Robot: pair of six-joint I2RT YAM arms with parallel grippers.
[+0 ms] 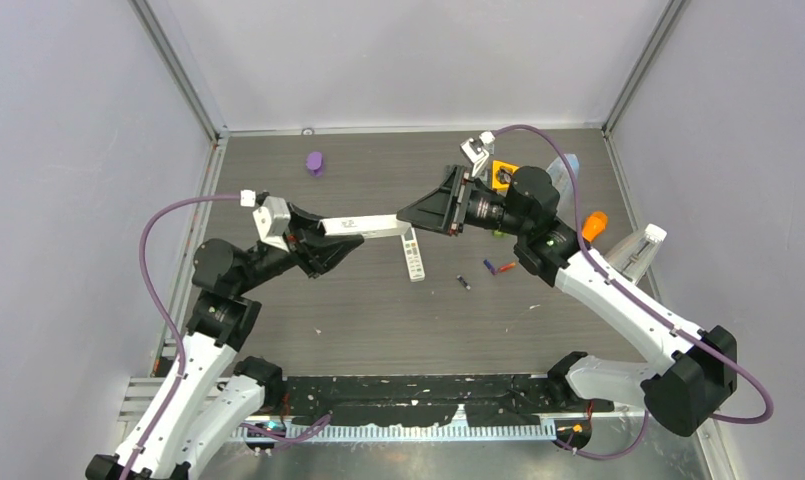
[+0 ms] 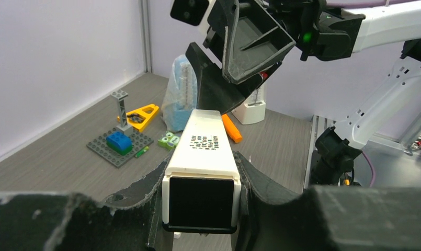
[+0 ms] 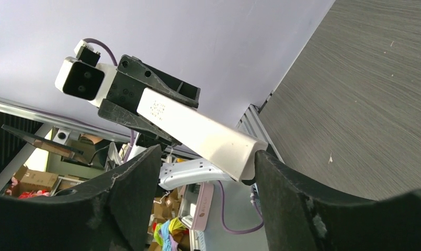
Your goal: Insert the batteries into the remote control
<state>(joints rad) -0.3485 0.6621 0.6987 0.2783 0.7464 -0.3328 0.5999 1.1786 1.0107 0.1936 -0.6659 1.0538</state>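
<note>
The left gripper (image 1: 330,234) is clenched on one end of the white remote (image 1: 373,225), holding it level in the air above the tabletop (image 1: 378,330). The rest of the body reaches out past its fingertips toward the other arm. That looks like a hand-off or bracing pose: gripped at one end, the remote leaves its free end and long faces open for the partner to work on.

The right gripper (image 1: 413,218) faces it head-on. Its jaws are spread wider than the remote and straddle the free end without clamping it. In the right wrist view the remote's corner sits against or just beside one finger, with a clear gap to the other, so I judge this gripper released and lining up to take hold or to work the battery cover. Whether that cover is on or off cannot be told.

The batteries are not in either gripper. The blackish battery (image 1: 464,283), the blue battery (image 1: 490,266) and the red-orange battery (image 1: 507,267) lie on the tabletop below the right gripper, back toward its own arm, near one another but apart. A second remote (image 1: 415,258) lies flat almost directly under the right gripper. Loading has probably not begun, as every cell is loose on the surface
</note>
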